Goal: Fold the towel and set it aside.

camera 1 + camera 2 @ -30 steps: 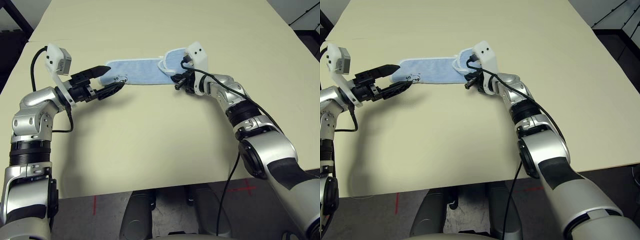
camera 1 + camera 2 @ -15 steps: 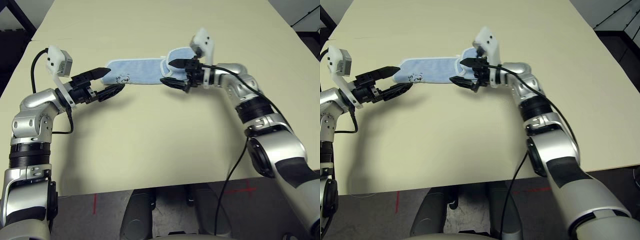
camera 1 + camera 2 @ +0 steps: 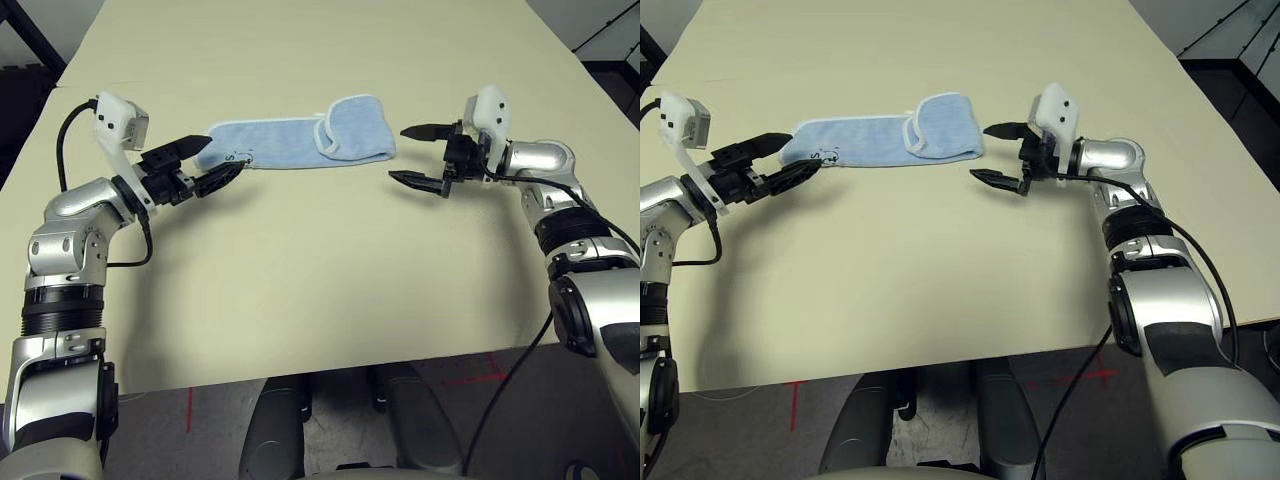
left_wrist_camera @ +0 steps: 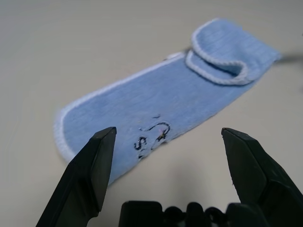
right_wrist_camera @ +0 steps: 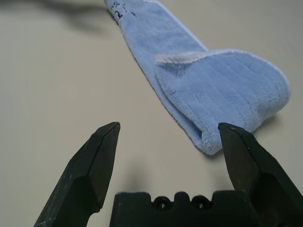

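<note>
Towel (image 3: pixel 300 143), light blue with white edging, lies as a long strip across the far half of the cream table (image 3: pixel 320 300) in the head camera's view, its right end doubled back over itself. The left gripper (image 3: pixel 205 165) hovers at the strip's left end, fingers spread and holding nothing; the right gripper (image 3: pixel 420 155), also spread wide and empty, hangs just off the folded right end, apart from the cloth.

Seen from the left wrist, the flat end with its dark lettering sits between that gripper's two open fingers (image 4: pixel 87 177), a little beyond their tips.

From the right wrist, the doubled end lies ahead of the open fingers (image 5: pixel 94 165), towards one side.

Judging by this layout, one end is folded and the next fold falls to the left arm: it should slide one finger under the lettered end, pinch both layers squarely, and carry it over without dragging the strip askew.
</note>
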